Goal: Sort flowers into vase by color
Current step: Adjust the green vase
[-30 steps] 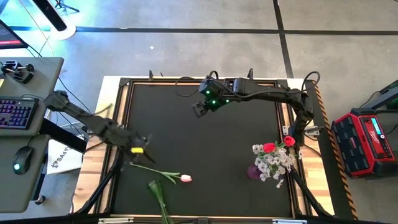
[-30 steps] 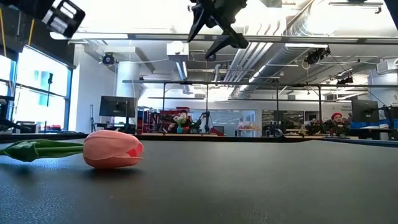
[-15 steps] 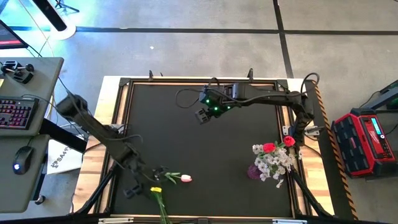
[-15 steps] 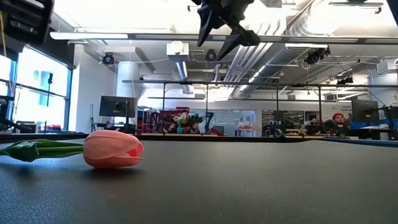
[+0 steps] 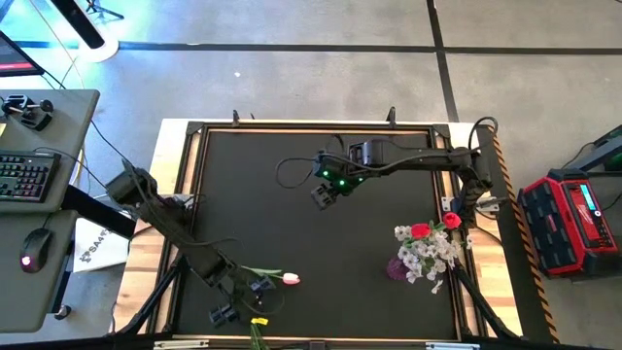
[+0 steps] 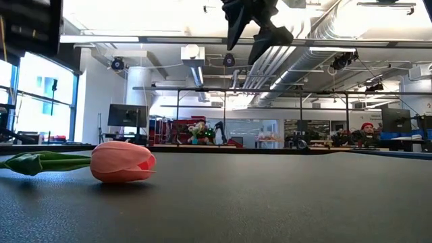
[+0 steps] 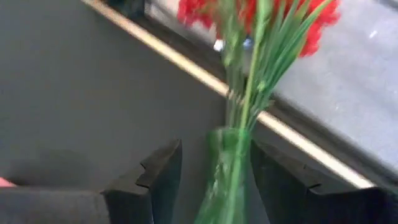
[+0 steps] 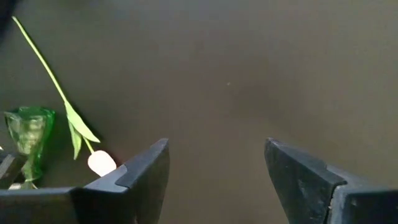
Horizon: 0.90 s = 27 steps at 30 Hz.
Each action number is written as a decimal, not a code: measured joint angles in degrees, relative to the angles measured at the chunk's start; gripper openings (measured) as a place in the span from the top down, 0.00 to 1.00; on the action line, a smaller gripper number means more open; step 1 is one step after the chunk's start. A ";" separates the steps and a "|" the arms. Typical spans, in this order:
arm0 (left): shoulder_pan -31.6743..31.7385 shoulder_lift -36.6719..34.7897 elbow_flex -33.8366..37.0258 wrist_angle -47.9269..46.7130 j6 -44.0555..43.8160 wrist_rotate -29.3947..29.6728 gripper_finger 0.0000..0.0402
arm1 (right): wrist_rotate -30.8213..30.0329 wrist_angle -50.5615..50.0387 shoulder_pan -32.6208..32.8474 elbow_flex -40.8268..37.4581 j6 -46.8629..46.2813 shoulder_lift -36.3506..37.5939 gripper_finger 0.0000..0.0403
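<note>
A green glass vase (image 7: 227, 180) lies on its side by the table's near edge, holding red blossom sprigs (image 7: 249, 15) that lean out past the edge; its stems (image 5: 255, 335) show in the high view. My left gripper (image 7: 214, 180) is open and slants down, one finger on each side of the vase; I cannot tell whether either touches it. A pale pink tulip (image 5: 290, 279) lies on its side on the mat beside it. A purple vase (image 5: 397, 267) at the right holds white blossoms and red-pink buds (image 5: 428, 248). My right gripper (image 5: 326, 192) hangs open high over the mat's far middle.
The raised table frame (image 5: 194, 194) borders the dark mat, and the near rail (image 7: 298, 140) runs just behind the green vase. The mat's middle (image 5: 330, 253) lies bare. A desk with a keyboard (image 5: 24, 175) stands left of the table and a red case (image 5: 573, 219) right of it.
My left gripper has swung from the table's left side toward the near edge, sinking, tipping and rolling until its fingers flank the green vase. My right gripper has drifted a little toward the near edge and tipped further down. The flowers and vases have stayed put.
</note>
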State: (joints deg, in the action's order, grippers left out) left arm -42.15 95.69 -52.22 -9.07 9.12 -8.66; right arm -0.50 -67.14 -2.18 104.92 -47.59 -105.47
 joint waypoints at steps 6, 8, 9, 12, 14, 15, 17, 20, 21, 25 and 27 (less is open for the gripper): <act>-0.33 3.05 -1.65 -2.15 -0.92 0.83 0.55 | -0.12 -0.66 1.32 0.00 -1.40 0.00 0.38; -0.33 2.93 -1.74 -3.62 -1.44 0.81 0.55 | -0.39 -0.71 2.37 0.00 -2.98 0.09 0.38; -0.33 2.79 -1.74 -4.00 -1.55 0.63 0.55 | -0.51 -0.78 3.15 0.00 -3.98 0.32 0.38; -0.68 1.93 -1.76 -4.89 -1.57 0.43 0.55 | -2.03 0.28 6.23 0.00 -7.44 1.79 0.38; -0.79 1.73 -2.34 -5.07 -2.58 0.43 0.55 | -4.39 0.42 8.72 0.00 -9.75 3.31 0.38; -0.81 1.38 -2.74 -4.99 -2.91 0.44 0.55 | -5.71 0.58 10.03 0.00 -11.22 4.03 0.38; -1.29 0.74 -3.89 -5.53 -2.96 0.45 0.55 | -8.16 0.40 12.56 0.00 -14.03 5.35 0.38; -2.40 0.73 -6.59 -5.32 -0.94 2.32 0.55 | -11.18 0.24 15.79 0.00 -17.40 6.46 0.38; -3.08 0.94 -7.26 -5.80 0.40 3.65 0.55 | -11.85 0.05 16.73 0.00 -18.17 6.67 0.38; -5.69 2.22 -8.69 -6.19 3.82 7.94 0.55 | -13.22 -0.83 18.90 0.00 -19.57 6.56 0.38; -6.81 2.90 -9.01 -6.09 4.04 9.62 0.55 | -13.93 -0.98 19.44 0.00 -20.87 6.45 0.38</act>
State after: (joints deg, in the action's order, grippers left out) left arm -48.96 98.60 -61.23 -15.16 13.16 0.96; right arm -14.43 -68.12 17.25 104.92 -68.46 -99.02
